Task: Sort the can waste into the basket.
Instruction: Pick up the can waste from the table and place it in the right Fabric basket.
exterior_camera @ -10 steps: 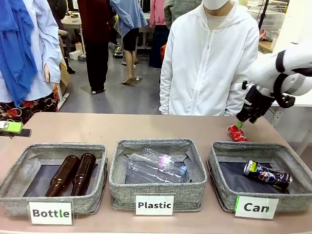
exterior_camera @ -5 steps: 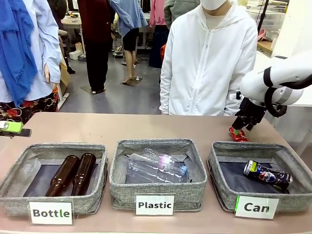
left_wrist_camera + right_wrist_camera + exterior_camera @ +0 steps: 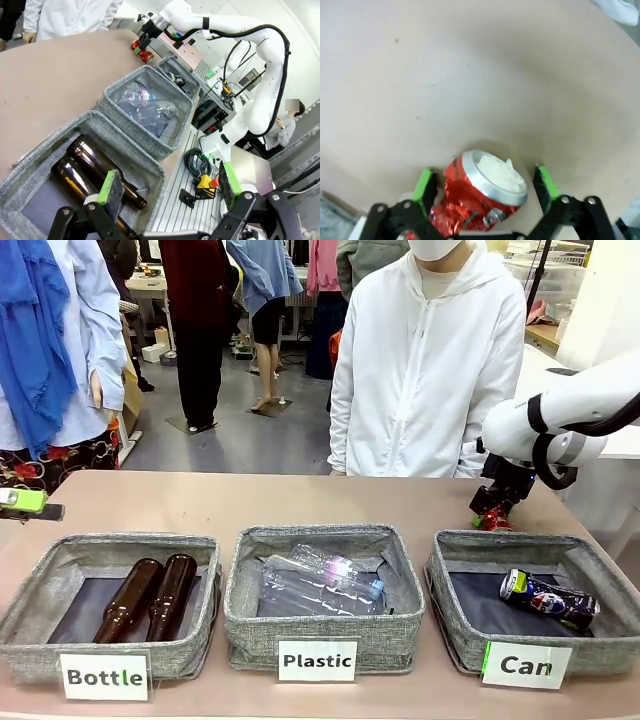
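Right gripper (image 3: 486, 192) is spread wide, straddling the crushed shiny red can with the silver end (image 3: 482, 192), green pads either side at 9 and 3 o'clock of it, not yet squeezing as far as I can tell. The can lies on the tan table (image 3: 300, 502), just behind the far rim of the square grey fabric basket with the white "Can" label (image 3: 445, 570), at about 12 o'clock from that basket in the front view. The dark blue-black crushed can with the yellow-green end (image 3: 548, 598) is already on the basket's dark floor.

Left gripper (image 3: 167, 192) is parked with its fingers apart and nothing between them, above the grey "Bottle" basket holding brown glass bottles (image 3: 100, 167).

Risks, as I judge them:
- The can is crumpled and irregular. The pads could land on a ridge or the round silver end and it could squirt out on closing, likely toward the table's far edge.
- The can sits low between the fingers. If they are too high, the pads only catch the top lip and the grip is weak; too low and the fingertips scrape the table.
- The basket wall is soft fabric and right beside the pick. A low carry path could snag the rim and drag or fold it.
- An early release would drop the can on the rim, and it could bounce back out.
- Person in the white jacket (image 3: 430, 370) stands near, at 11 o'clock of the pick.
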